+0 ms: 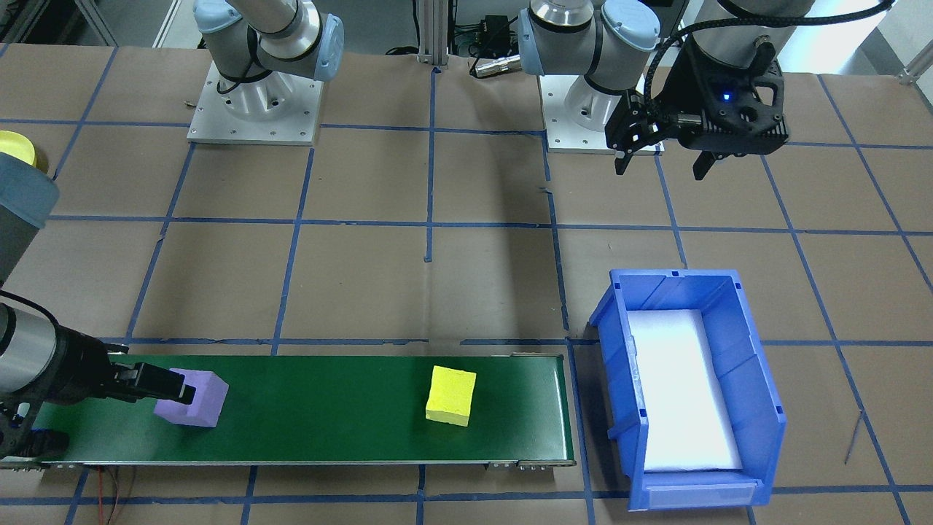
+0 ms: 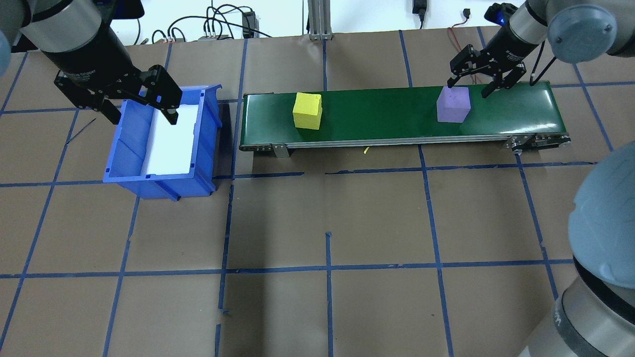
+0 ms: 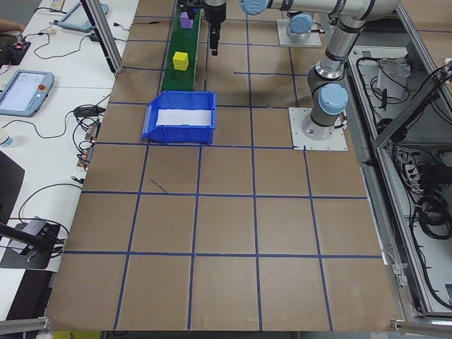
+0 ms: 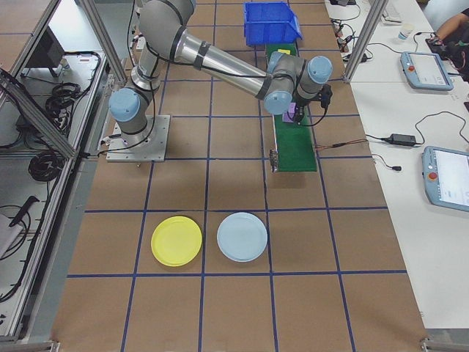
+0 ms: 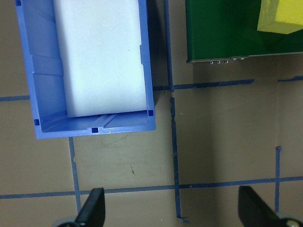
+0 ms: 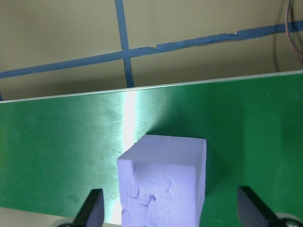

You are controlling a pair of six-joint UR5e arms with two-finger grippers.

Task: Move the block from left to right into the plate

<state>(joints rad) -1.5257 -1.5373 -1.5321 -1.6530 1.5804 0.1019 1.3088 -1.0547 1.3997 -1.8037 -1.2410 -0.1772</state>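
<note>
Left gripper [image 2: 141,101] hung with jaws spread wide over the tabletop beside the blue bin [image 2: 163,144], holding nothing. The bin was a rigid plastic rectangle with ribbed walls and a flat white foam pad [image 2: 171,141] lining its floor; it sat just beside the left end of the conveyor [image 2: 387,109], apart from it by a narrow gap.

The conveyor was a long, smooth, dark green belt in a thin metal frame. Two foam blocks rested on it, well apart: one yellow block [image 2: 307,110], matte with a faintly pitted face, near the belt's left end, with bare belt on every side; one purple block [image 2: 453,104], cube-shaped with a rough, dented front face in the right wrist view, nearer the right end.

Right gripper [image 2: 480,87] was open wide at the purple block, fingertips down at the level of the block's top, one on each side; the right wrist view showed a gap between each finger and the block, so no contact.

Tabletop [image 2: 327,218] was brown paper gridded with blue tape.

Two round plates with low rims lay side by side, not touching, on the tabletop past the conveyor's right end: the yellow plate [image 4: 176,240] and a pale blue plate [image 4: 242,237], both smooth plastic, both empty.
</note>
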